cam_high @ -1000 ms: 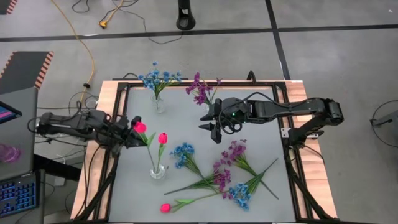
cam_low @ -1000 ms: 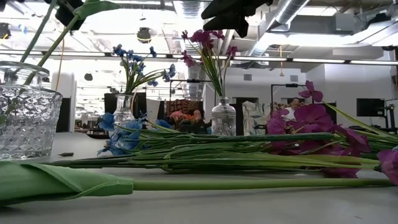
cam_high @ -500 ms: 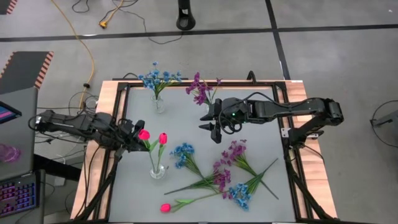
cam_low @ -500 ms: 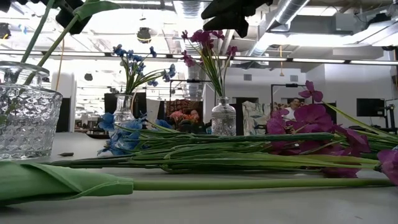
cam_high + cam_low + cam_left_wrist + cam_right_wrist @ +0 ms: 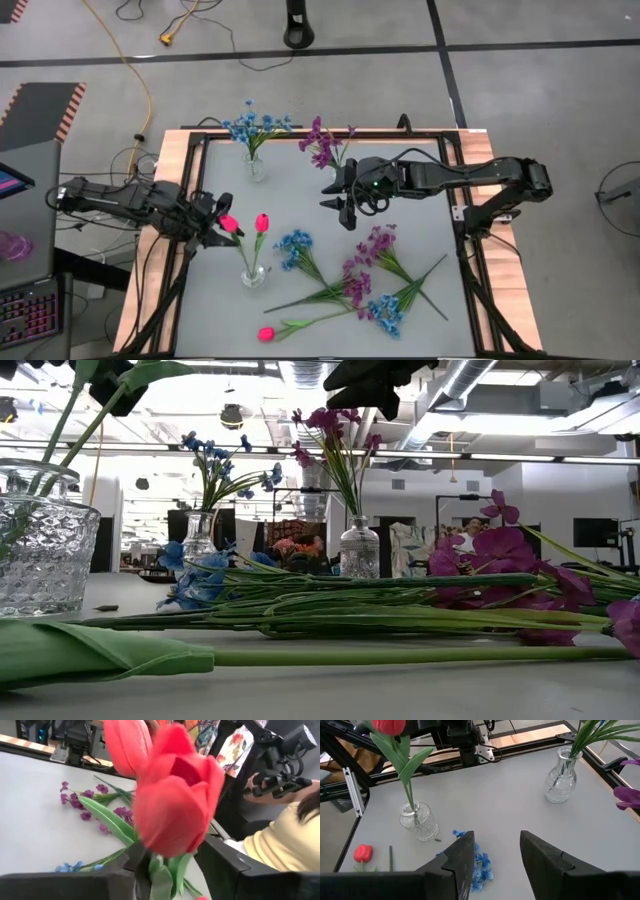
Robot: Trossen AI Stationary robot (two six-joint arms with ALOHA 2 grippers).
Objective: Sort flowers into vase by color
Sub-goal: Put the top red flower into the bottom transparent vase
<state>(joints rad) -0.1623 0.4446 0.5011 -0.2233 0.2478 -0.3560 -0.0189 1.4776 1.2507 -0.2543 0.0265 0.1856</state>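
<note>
My left gripper [image 5: 219,225] is opening around a pink-red tulip [image 5: 229,224] above the table's left side, next to a clear vase [image 5: 254,275] that holds a second tulip [image 5: 262,222]. Both blooms fill the left wrist view [image 5: 175,805]. My right gripper [image 5: 336,203] hangs open and empty over the table's middle, beside the purple flowers' vase [image 5: 325,150]. The blue flowers' vase [image 5: 255,165] stands at the far left. Loose blue [image 5: 294,246], purple [image 5: 378,241] and tulip [image 5: 266,334] stems lie on the table. My left gripper has the tulip's green stalk [image 5: 159,870] loose between its two parted fingers, just under the bloom. The fingers come about level from the table's left. The stalk slants down from the fingers, and its lower end stands in the mouth of the clear vase [image 5: 40,470].
Loose stems lie crossed over the near right part of the table, with more purple [image 5: 355,285] and blue [image 5: 385,312] blooms there. The black frame [image 5: 190,260] runs along the table's edges. A person [image 5: 280,845] sits beyond the table.
My left gripper has gone toward the table's near edge and a little right, toward the clear vase, now opening around the tulip. The bloom has swung closer to the second tulip and the stalk stands steeper, its lower end staying in the vase.
</note>
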